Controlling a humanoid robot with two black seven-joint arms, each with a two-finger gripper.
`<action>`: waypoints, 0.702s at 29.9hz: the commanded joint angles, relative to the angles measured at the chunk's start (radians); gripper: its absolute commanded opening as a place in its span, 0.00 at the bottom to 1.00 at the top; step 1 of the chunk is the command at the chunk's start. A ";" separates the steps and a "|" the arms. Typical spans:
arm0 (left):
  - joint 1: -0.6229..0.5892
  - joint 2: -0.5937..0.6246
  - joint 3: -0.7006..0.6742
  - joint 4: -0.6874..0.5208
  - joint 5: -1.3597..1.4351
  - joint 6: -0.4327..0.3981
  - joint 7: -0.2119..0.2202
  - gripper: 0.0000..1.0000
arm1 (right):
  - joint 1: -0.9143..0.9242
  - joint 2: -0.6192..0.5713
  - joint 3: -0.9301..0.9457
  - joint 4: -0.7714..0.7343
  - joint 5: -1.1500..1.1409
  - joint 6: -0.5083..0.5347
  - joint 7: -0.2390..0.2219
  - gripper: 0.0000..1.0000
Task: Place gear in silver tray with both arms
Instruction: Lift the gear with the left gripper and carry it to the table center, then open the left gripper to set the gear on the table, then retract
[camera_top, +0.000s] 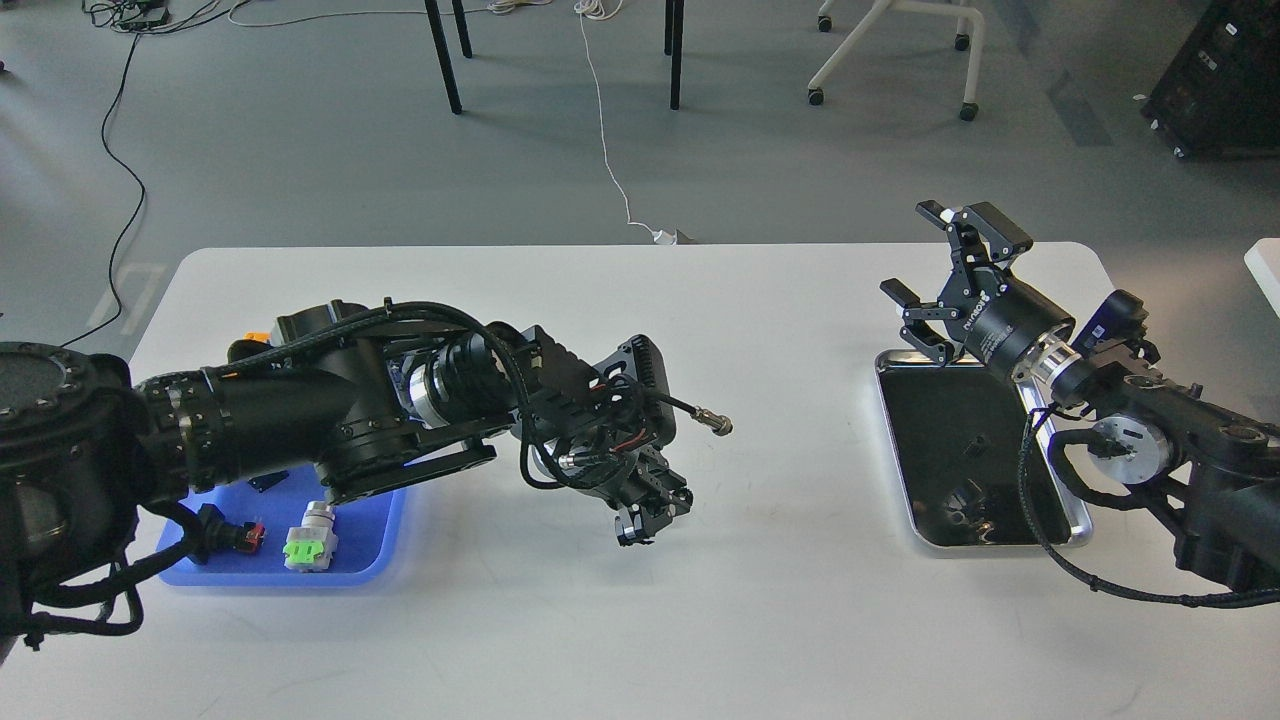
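My left gripper (650, 518) hangs over the white table's middle, fingers pointing down and close together. They seem to pinch a small grey part, which I take for the gear (627, 528); it is mostly hidden by the fingers. The silver tray (1000, 546) lies at the right, its dark mirror-like floor bare apart from reflections. My right gripper (930, 258) is open and empty, raised above the tray's far left corner, with its fingers pointing up and to the left.
The blue plastic tray (375, 545) lies at the left, mostly covered by my left arm. In it show a green-and-white switch part (310, 540) and a black-and-red push button (225, 530). A cable plug (715, 423) sticks out from the left wrist.
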 joint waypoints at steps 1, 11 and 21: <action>0.006 -0.027 0.009 0.001 0.000 0.000 0.000 0.11 | 0.000 0.000 0.000 0.000 0.000 0.000 0.000 0.98; 0.004 -0.038 0.006 0.022 0.000 0.000 0.000 0.11 | -0.002 -0.004 0.000 0.002 0.000 0.000 0.000 0.98; -0.010 -0.059 -0.005 0.018 0.000 0.003 0.000 0.63 | -0.002 -0.006 0.000 0.000 0.002 0.000 0.000 0.98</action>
